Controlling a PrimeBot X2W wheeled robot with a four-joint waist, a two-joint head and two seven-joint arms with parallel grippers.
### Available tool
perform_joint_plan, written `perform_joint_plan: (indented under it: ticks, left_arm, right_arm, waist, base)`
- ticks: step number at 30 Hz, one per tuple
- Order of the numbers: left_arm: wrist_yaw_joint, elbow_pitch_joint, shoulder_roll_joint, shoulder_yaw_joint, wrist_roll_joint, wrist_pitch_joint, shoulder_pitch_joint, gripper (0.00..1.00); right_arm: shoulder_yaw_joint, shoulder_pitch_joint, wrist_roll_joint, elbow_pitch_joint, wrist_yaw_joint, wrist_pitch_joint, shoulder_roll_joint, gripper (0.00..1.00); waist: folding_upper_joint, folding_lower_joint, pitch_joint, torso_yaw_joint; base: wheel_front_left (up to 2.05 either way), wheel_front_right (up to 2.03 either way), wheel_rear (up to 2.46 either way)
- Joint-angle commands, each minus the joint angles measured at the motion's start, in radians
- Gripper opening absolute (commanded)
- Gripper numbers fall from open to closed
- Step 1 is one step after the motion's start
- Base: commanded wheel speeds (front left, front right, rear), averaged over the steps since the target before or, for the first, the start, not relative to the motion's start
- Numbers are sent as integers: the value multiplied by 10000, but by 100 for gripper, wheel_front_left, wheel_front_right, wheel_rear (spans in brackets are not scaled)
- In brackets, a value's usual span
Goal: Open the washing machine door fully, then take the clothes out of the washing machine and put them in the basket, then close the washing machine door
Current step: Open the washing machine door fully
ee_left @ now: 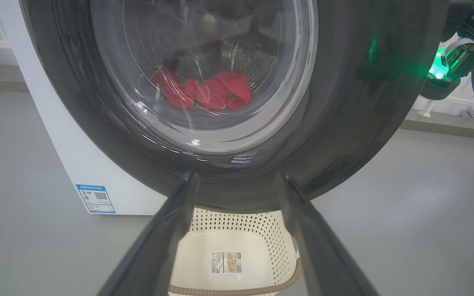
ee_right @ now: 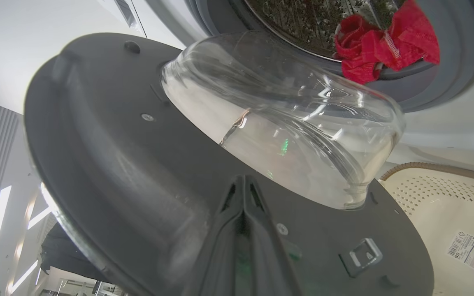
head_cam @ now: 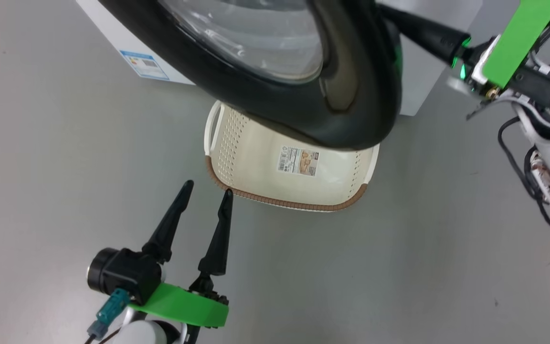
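The right gripper [ee_right: 243, 181], clenched and empty, sets its tips against the door [ee_right: 109, 164] inner face straight ahead, clothes [ee_right: 385, 45] beyond in the drum [ee_right: 303, 20], while the left gripper [head_cam: 208, 187], released, hovers just short of the basket [head_cam: 284, 203].

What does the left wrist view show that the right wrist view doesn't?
Left wrist view: the door's glossy outer face, red clothes behind its glass, and a blue label on the washing machine. Right wrist view: the door's grey inner side, its bulging glass bowl, a latch and the rubber ring. Both: the clothes in the drum, and the cream basket with its sticker.
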Motion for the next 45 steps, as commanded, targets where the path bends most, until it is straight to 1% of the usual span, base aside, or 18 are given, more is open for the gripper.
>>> perform_joint_plan:
  ticks: [1, 7, 15, 23, 24, 25, 26, 27, 29, 30, 32, 33, 34, 35, 36, 37, 45]
  left_arm:
    - [36, -214, 149, 379, 103, -78, 171, 100]
    - [30, -230, 149, 445, 157, -78, 325, 100]
    - [42, -269, 148, 469, 161, -78, 365, 100]
    - [-13, -268, 148, 518, 131, -78, 407, 100]
    - [-39, -269, 148, 517, 135, -78, 424, 100]
    - [-39, -269, 148, 517, 135, -78, 424, 100]
    - [-59, -263, 148, 523, 147, -78, 436, 100]
    - [-77, -247, 148, 531, 157, -78, 445, 100]
    - [-111, -216, 148, 565, 182, -78, 465, 100]
    - [-128, -203, 148, 590, 198, -78, 479, 100]
    - [-157, -180, 148, 662, 227, -78, 515, 100]
    - [-169, -170, 148, 700, 243, -78, 539, 100]
    - [-182, -158, 148, 737, 258, -78, 565, 100]
    - [-195, -145, 148, 776, 276, -78, 597, 100]
    - [-209, -133, 148, 808, 294, -78, 628, 100]
    - [-223, -117, 148, 843, 313, -78, 662, 100]
    - [-318, -44, 148, 1186, 404, -78, 1013, 100]
  right_arm:
    - [43, 358, -79, -426, 77, 134, 197, 0]
    - [147, 869, -211, -709, 77, 394, 316, 0]
    - [141, 1168, -360, -868, 77, 592, 471, 0]
    - [-130, 1381, -886, -783, 77, -74, 465, 0]
    - [-172, 1453, -942, -774, 77, -187, 433, 2]
    - [-172, 1453, -942, -774, 77, -187, 433, 2]
    - [-209, 1537, -1010, -765, 77, -315, 393, 10]
    - [-233, 1645, -1068, -760, 77, -425, 346, 15]
    - [-306, 1891, -1156, -748, 77, -683, 256, 33]
    - [-321, 2025, -1165, -732, 77, -756, 217, 38]
    - [-365, 2285, -1163, -723, 77, -892, 133, 43]
    - [-378, 2407, -1173, -710, 77, -956, 88, 48]
    - [-374, 2534, -1170, -715, 77, -986, 46, 56]
    - [-409, 2663, -1150, -708, 77, -1063, 18, 72]
    - [-450, 2791, -1124, -703, 77, -1141, -6, 90]
    - [-461, 2933, -1100, -720, 77, -1181, -28, 100]
    - [-563, 4396, -1001, -840, 77, -1670, -178, 100]
  waist:
    - [-1, 0, -128, -26]
    - [-1, 0, -319, -68]
    - [-1, 0, -385, -79]
    - [-1, 0, -573, -106]
    - [-1, 0, -595, -114]
    - [-1, 0, -595, -114]
    - [-1, 0, -623, -126]
    - [-1, 0, -665, -134]
    - [-1, 0, -748, -163]
    - [-1, 0, -786, -184]
    - [-1, 0, -853, -239]
    - [-1, 0, -890, -269]
    - [-1, 0, -930, -299]
    - [-1, 0, -982, -334]
    - [-1, 0, -1021, -361]
    - [-1, 0, -1076, -392]
    - [-1, 0, -1516, -666]
  base:
    - [0, 0, 0]
    - [0, 0, 0]
    - [0, 0, 0]
    - [0, 0, 0]
    - [0, 0, 0]
    - [0, 0, 0]
    - [0, 0, 0]
    - [0, 0, 0]
    - [0, 0, 0]
    - [0, 0, 0]
    - [0, 0, 0]
    - [0, 0, 0]
    - [0, 0, 0]
    - [0, 0, 0]
    - [0, 0, 0]
    - [0, 0, 0]
    - [0, 0, 0]
